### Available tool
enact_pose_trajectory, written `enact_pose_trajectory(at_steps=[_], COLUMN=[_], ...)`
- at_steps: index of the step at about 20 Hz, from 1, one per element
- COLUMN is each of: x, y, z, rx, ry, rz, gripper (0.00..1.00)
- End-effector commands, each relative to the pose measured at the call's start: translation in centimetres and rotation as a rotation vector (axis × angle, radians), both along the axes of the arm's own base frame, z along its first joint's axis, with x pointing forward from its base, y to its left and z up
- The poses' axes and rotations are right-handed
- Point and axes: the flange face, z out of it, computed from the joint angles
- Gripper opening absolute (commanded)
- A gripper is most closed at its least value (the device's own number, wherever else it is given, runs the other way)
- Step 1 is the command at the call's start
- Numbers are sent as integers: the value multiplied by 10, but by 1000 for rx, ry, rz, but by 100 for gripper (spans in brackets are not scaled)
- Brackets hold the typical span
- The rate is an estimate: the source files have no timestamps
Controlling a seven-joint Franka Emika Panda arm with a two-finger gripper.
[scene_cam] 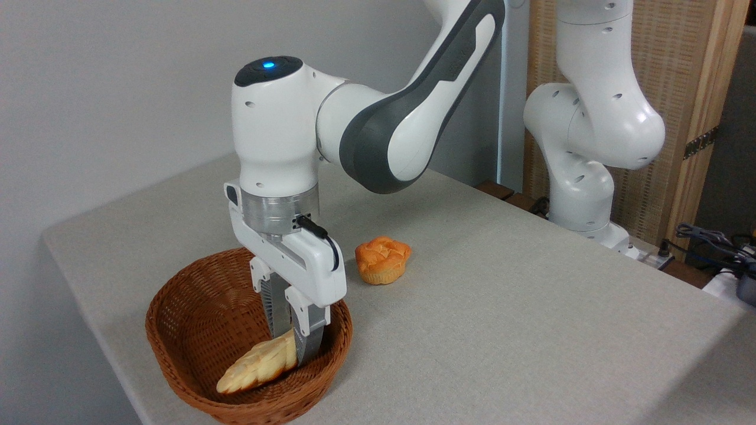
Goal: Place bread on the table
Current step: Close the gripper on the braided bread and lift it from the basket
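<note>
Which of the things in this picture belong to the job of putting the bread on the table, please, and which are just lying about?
Part of the job:
- bread, one end between the closing fingers
- gripper, closing on the loaf
- basket, holding the loaf
- table, where it should go

Just lying about:
- orange bun, on the table beside the basket
- cables, far right

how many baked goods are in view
2. The bread lies in the basket, with the gripper closing around it. The bun sits on the table right of the basket. Nothing else shows.
</note>
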Motion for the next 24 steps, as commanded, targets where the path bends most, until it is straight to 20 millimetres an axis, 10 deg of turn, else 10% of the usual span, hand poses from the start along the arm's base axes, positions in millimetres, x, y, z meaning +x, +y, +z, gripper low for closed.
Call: enact_pose_trajectory(at_steps=[1,9,24], x=[0,0,-50], y=[-1,-6,2], z=[-6,3,109], rx=[-10,-16,-26], ry=[-4,-19,-7], rz=[11,14,22], gripper=[14,2,3])
